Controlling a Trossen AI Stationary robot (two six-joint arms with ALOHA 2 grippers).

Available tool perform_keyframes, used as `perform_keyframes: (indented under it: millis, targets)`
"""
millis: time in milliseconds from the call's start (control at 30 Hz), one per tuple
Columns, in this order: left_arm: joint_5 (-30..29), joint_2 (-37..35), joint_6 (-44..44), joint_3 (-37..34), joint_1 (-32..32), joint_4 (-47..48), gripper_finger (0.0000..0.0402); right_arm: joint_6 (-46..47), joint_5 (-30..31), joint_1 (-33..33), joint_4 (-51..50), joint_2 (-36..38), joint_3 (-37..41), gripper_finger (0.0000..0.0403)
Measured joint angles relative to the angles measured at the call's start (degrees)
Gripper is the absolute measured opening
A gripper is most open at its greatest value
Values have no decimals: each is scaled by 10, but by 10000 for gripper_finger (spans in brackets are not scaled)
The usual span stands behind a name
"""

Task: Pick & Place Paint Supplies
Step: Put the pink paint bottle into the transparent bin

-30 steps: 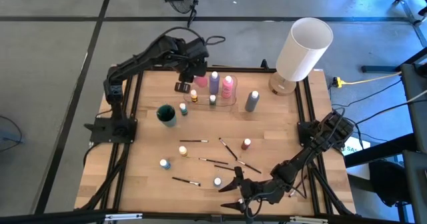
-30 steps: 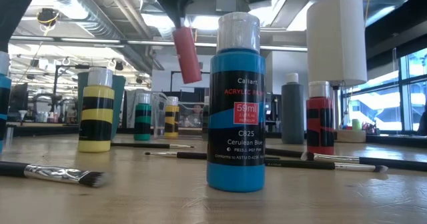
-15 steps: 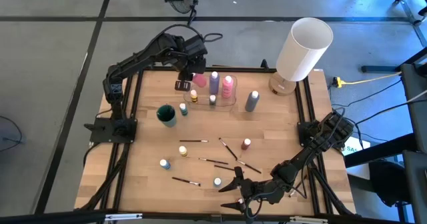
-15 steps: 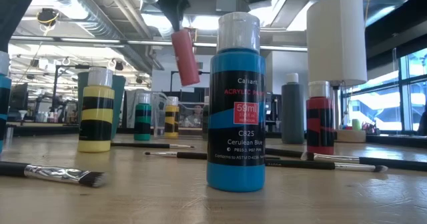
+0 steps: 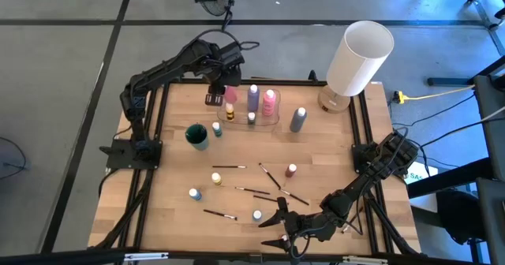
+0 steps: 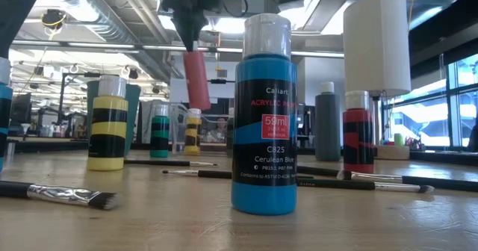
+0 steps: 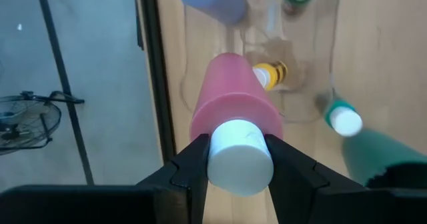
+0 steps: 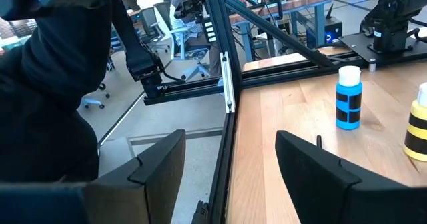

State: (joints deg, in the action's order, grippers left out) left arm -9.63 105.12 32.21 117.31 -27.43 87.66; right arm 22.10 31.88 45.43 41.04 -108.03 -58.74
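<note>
Holding a tall pink plastic paint bottle [image 7: 237, 114] by its white cap, left claw [image 7: 239, 159] clamped tight, hanging in the air just above the clear plastic tray [image 5: 272, 121] at the counter's [image 5: 331, 162] far side. Inside that tray: a purple bottle [image 5: 253, 98], a second pink one [image 5: 270, 102], a tiny yellow one [image 5: 230, 114].

Likely trouble: grip only on the smooth round cap, so possible swing or slip; a descent slightly off the tray's open end could knock over the yellow bottle directly beneath, or land on the rim and topple.

Only in the left wrist view: fingers [image 7: 190, 167] pinching the cap. Only in the low view: bottle clear of the counter, nearly upright.

Right claw [image 5: 278, 224] spread wide, idle, well apart from the tray at the near edge.
</note>
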Motion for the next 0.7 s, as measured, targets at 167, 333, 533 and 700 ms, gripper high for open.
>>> perform_keyframes:
  millis: [167, 333, 533, 700]
  targets:
    - [18, 2, 0, -5, -4, -16, 118, 0, 0, 0, -1, 0, 0, 236]
    - [27, 3, -9, -6, -2, 0, 118, 0, 0, 0, -1, 0, 0, 236]
    - [20, 3, -9, -6, 0, 6, 118, 0, -1, 0, -6, 0, 0, 236]
    - [21, 3, -10, -6, 1, 7, 118, 1, -1, 0, -5, 0, 0, 236]
